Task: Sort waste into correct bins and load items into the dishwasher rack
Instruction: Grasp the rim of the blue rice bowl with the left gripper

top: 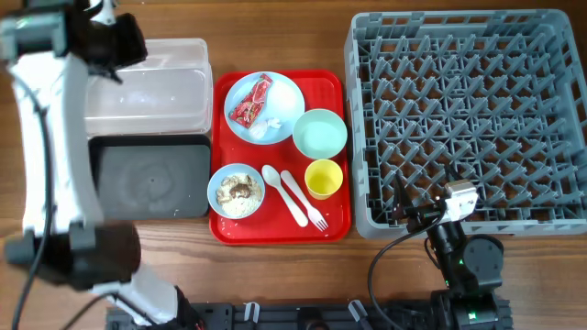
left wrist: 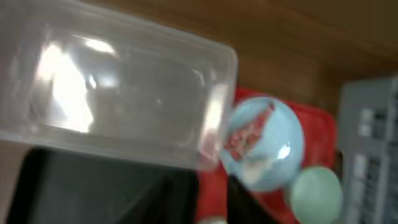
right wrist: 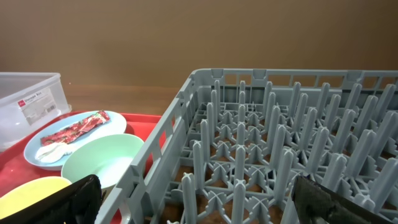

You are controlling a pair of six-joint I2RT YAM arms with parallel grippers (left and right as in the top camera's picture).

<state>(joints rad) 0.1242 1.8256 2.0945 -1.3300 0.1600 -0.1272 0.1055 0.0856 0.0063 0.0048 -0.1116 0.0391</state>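
Two arms are on my screens. The left gripper [top: 112,38] hangs over the middle of the tub's far edge. From overhead its fingers are a dark blur and its own wrist camera is smeared, so I cannot tell whether they hold anything. The right gripper [right wrist: 196,190] sits low at the near edge of the rack [top: 468,119]. Its fingers are spread wide, and I see only the rack's pegs beyond them.

The tub lies at the far left of the table [top: 275,37]. The black tray [top: 151,179] lies right beside it on the robot's side, long edges together. The red tray [top: 335,82] sits between these two bins and the rack.

On the red tray, the plate [top: 286,96] is in the far left corner and carries the wrapper [top: 250,101] and the scrap [top: 268,128]. The mint bowl [top: 320,134] is just right of the plate, and the cup [top: 323,178] is just beside it on the near side. The blue bowl [top: 213,191] is in the near left corner and holds the leftovers [top: 240,192]. The spoon [top: 284,195] and fork [top: 305,202] lie side by side between the blue bowl and the cup. The fork's tines point to the near edge.
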